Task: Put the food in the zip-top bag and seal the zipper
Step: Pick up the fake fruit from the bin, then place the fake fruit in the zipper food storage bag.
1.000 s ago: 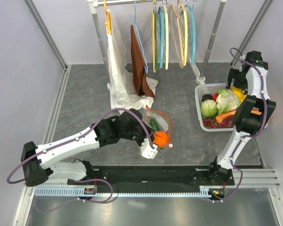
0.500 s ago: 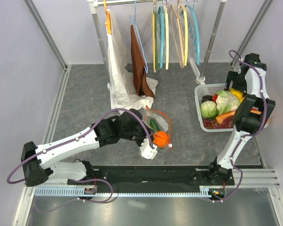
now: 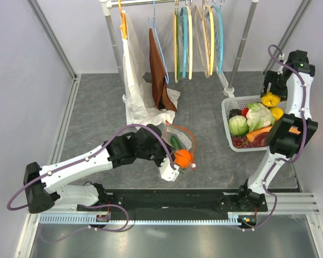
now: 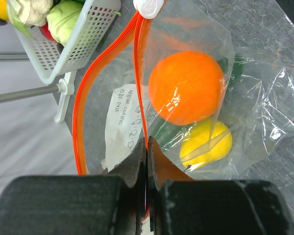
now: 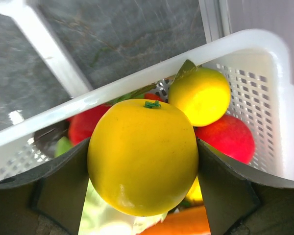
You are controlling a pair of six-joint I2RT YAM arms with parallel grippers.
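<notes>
Left wrist view: clamps the zipper (image 4: 139, 73) at the zip-top bag's (image 4: 264, 112) near end between left fingers (image 4: 134, 164) closed tight on the strip, probably to pin the mouth with its two strips parted for loading; inside the bag, orange (image 4: 186, 88) right against the zipper, bagged yellow fruit (image 4: 206, 144) just beside it; cucumber (image 4: 230, 66) mostly hidden behind the orange, mere dark green slivers on show; well apart from the bag, in the right wrist view, grips a second yellow fruit (image 5: 142, 156) between right fingers (image 5: 59, 191) spread around it, seemingly bound for the bag, fingertips hidden behind that fruit; bag's far corner cut off.
</notes>
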